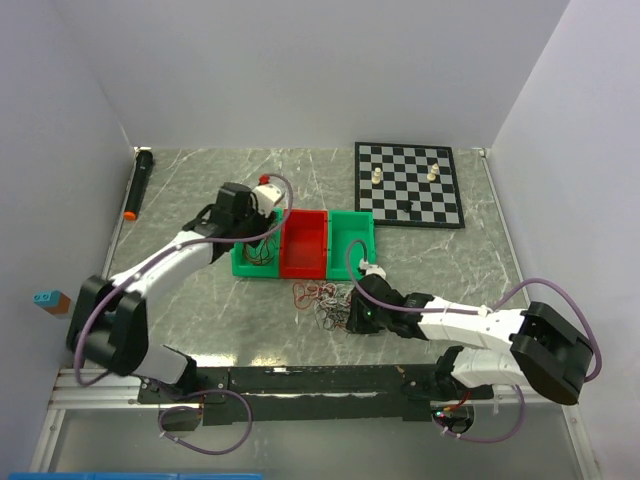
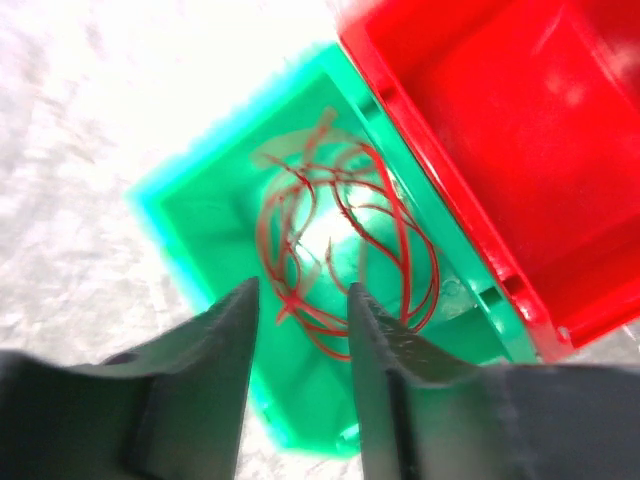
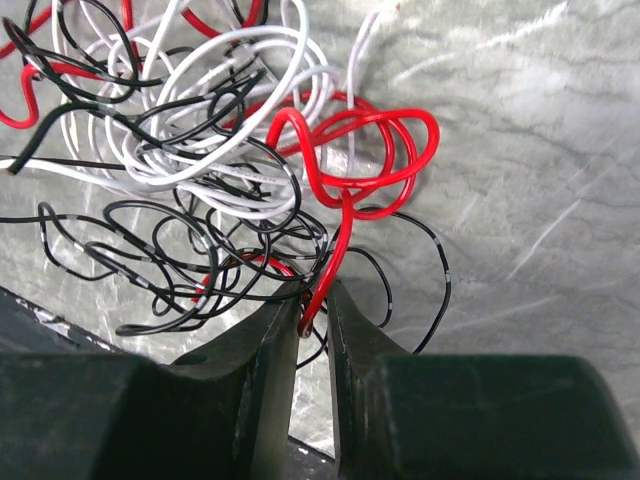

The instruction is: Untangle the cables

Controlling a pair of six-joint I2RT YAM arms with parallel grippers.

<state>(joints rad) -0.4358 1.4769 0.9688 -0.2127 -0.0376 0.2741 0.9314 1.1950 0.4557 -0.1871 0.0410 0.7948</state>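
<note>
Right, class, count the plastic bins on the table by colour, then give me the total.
Green bins: 2
Red bins: 1
Total: 3

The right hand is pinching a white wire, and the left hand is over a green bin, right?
No. The right hand is pinching a red wire, not a white one, as the right wrist view shows. The left hand is over a green bin.
</note>
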